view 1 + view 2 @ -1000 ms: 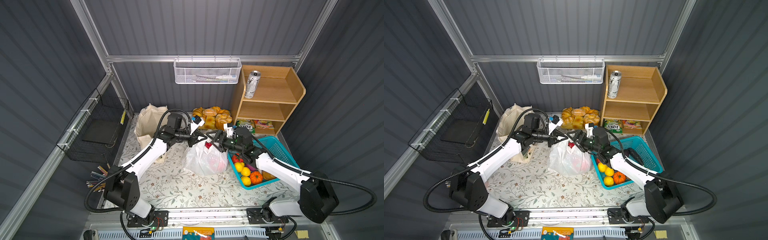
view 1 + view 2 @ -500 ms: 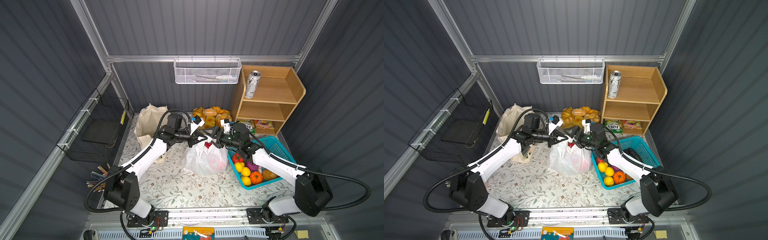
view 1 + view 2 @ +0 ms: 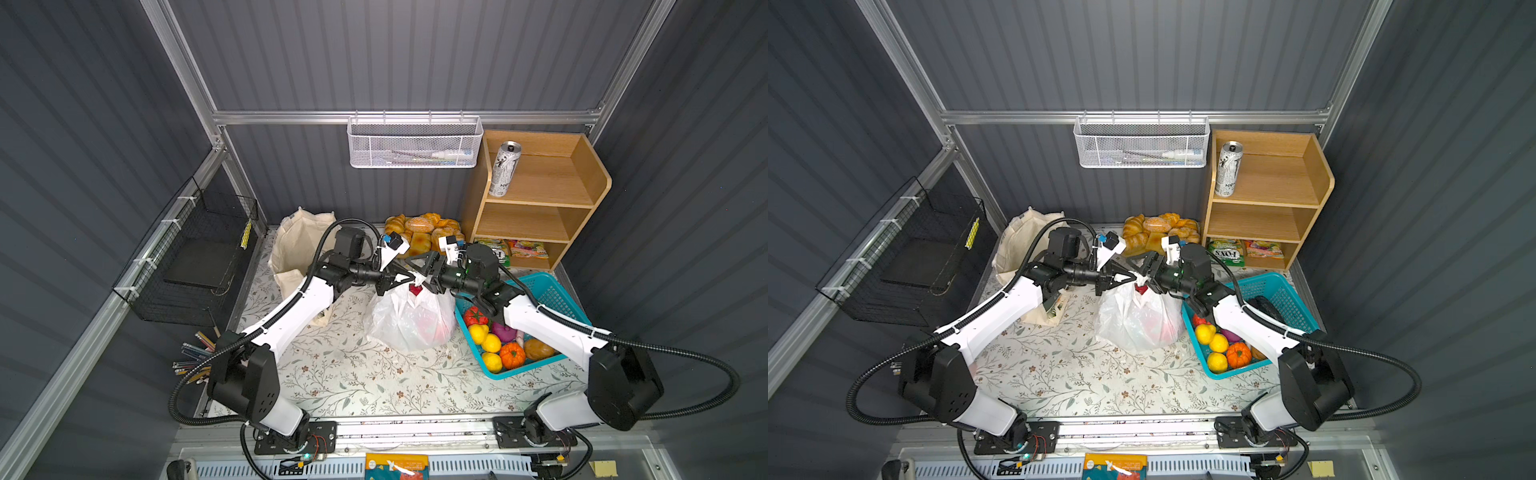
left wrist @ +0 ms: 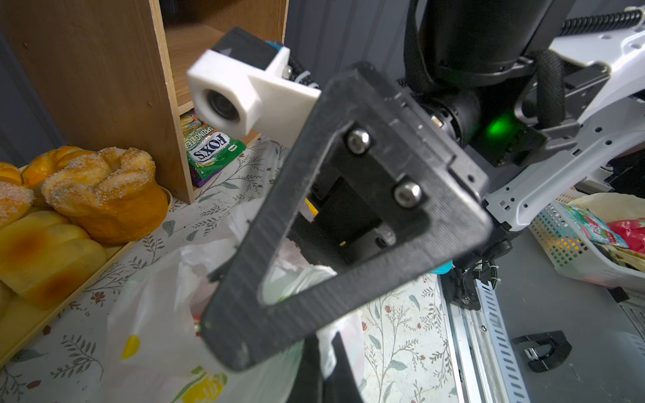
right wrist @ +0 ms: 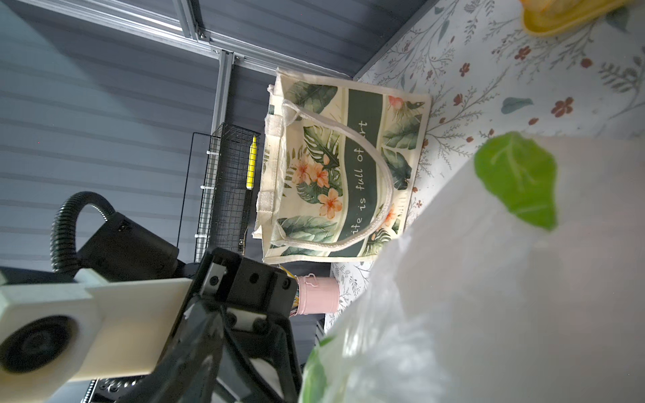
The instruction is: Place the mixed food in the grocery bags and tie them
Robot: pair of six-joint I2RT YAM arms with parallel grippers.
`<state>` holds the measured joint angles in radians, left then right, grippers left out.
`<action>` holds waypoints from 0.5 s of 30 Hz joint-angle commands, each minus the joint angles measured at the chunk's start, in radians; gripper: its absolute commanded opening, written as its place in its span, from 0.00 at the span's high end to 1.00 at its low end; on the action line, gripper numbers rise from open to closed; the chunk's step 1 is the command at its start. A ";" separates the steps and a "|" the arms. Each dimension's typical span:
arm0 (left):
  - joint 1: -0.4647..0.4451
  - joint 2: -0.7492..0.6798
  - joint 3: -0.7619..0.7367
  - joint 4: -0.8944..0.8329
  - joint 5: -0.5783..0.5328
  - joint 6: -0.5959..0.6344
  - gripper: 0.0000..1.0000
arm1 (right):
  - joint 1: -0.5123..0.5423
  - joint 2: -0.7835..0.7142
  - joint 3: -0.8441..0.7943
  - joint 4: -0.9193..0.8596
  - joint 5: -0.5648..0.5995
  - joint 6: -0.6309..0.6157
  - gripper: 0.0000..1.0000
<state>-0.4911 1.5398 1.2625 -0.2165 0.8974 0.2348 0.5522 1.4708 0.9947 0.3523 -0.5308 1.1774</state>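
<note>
On the floral table (image 3: 332, 374) the white plastic carrier bag (image 3: 409, 324) stood mid-table, just beside the turquoise basket (image 3: 552, 299). The right gripper (image 3: 416, 272) was still at the bag's top, jaws apart. The left gripper (image 3: 395, 279) stayed pinched tight on the bag's handle (image 3: 407, 276).

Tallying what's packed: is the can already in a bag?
No, the can stands upright on the top level of the wooden shelf.
</note>
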 commanded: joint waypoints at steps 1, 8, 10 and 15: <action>-0.012 0.003 -0.002 -0.046 0.029 0.046 1.00 | 0.007 0.022 0.062 0.053 -0.034 -0.009 0.31; -0.014 0.021 -0.006 -0.065 0.040 0.071 1.00 | 0.012 0.050 0.091 0.054 -0.030 -0.009 0.72; -0.014 0.020 -0.011 -0.059 0.047 0.071 1.00 | 0.011 0.052 0.081 0.064 -0.032 -0.009 0.88; -0.014 -0.024 -0.054 -0.013 0.036 0.042 0.81 | -0.005 0.043 0.014 0.141 -0.035 -0.009 1.00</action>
<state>-0.4961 1.5436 1.2476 -0.2325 0.9134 0.2810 0.5560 1.5303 1.0298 0.3717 -0.5545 1.1751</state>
